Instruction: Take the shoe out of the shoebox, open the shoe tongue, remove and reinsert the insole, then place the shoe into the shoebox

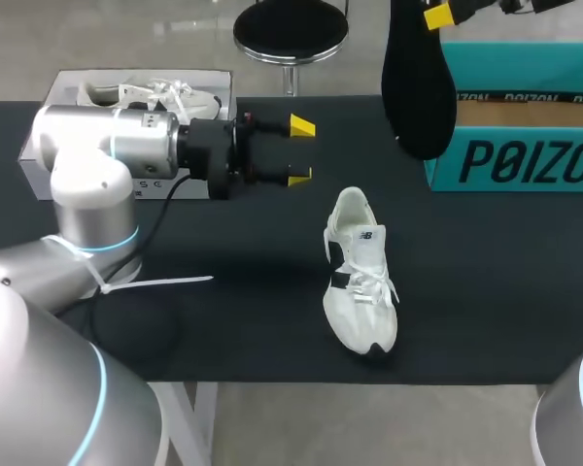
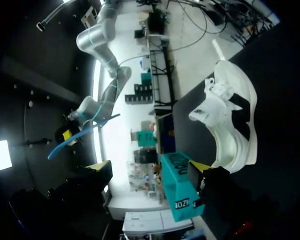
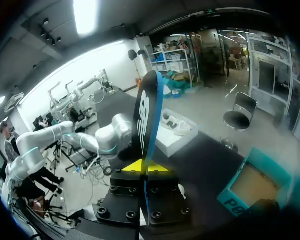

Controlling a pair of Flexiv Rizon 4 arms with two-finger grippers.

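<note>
A white shoe [image 1: 360,277] with black side marks lies on the black table [image 1: 223,320], toe toward the front edge; from the left wrist it appears as the same shoe [image 2: 232,117] ahead of the fingers. High over the back right, my right gripper [image 1: 443,14] is shut on a black insole [image 1: 418,83], which hangs down in front of the teal shoebox [image 1: 525,121]. The right wrist view shows the insole [image 3: 147,112] clamped edge-on between the yellow tips of that gripper [image 3: 145,166]. My left gripper [image 1: 299,151] stands open and empty, level over the table left of the shoe.
A white box [image 1: 126,97] holding another white shoe sits at the back left, behind my left arm. A white cable tie [image 1: 160,282] is fastened round the left arm and its cable, its tail sticking out over the table. The teal shoebox [image 3: 252,185] stands open-topped at the back right.
</note>
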